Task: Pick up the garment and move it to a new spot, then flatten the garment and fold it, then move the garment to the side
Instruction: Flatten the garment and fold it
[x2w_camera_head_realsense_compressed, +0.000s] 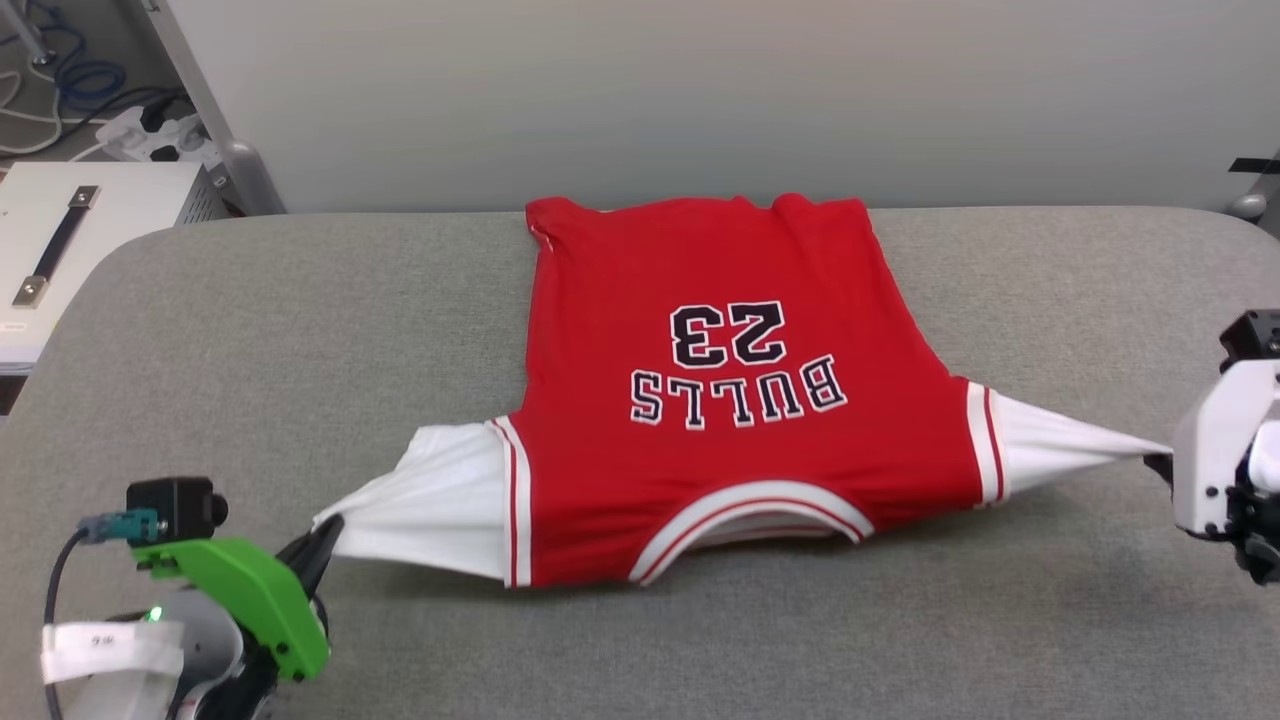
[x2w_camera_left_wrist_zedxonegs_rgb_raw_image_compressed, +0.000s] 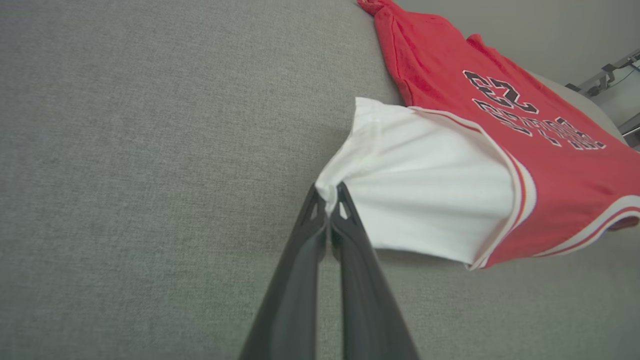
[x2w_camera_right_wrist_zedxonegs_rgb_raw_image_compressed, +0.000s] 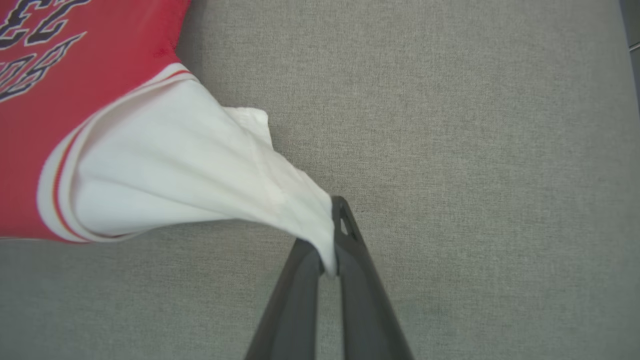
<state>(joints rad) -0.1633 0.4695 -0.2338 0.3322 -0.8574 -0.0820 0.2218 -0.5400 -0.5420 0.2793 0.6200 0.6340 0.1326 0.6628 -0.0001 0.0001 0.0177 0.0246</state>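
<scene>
Head view gives us the garment (x2w_camera_head_realsense_compressed: 730, 400) lying printed side up on the grey bench (x2w_camera_head_realsense_compressed: 300, 330), roughly centred, its hem close to the far edge and its collar toward us. Our left fingers (x2w_camera_head_realsense_compressed: 315, 548) are clenched on the tip of the left-hand sleeve (x2w_camera_head_realsense_compressed: 440, 500), and our right fingers (x2w_camera_head_realsense_compressed: 1158, 466) are clamped on the tip of the right-hand sleeve (x2w_camera_head_realsense_compressed: 1060, 440). Both white sleeves are drawn out sideways into taut cones. From the left wrist view we see that the left fingers (x2w_camera_left_wrist_zedxonegs_rgb_raw_image_compressed: 350, 240) pinch just a small corner of cuff at their very tips. The right wrist view shows cloth seated deeper between the right fingers (x2w_camera_right_wrist_zedxonegs_rgb_raw_image_compressed: 355, 260). We judge this to be the flattening step, and the shallow left pinch is the main worry: more outward pull could tug that corner free and let the sleeve spring back bunched. Pulling harder on one side than the other would drag the red body askew across the bench. The far hem looks slightly rumpled, and stretching only the sleeves may not smooth it. A shadow under the collar edge suggests it rides just above the surface, so letting go there could leave creases.
</scene>
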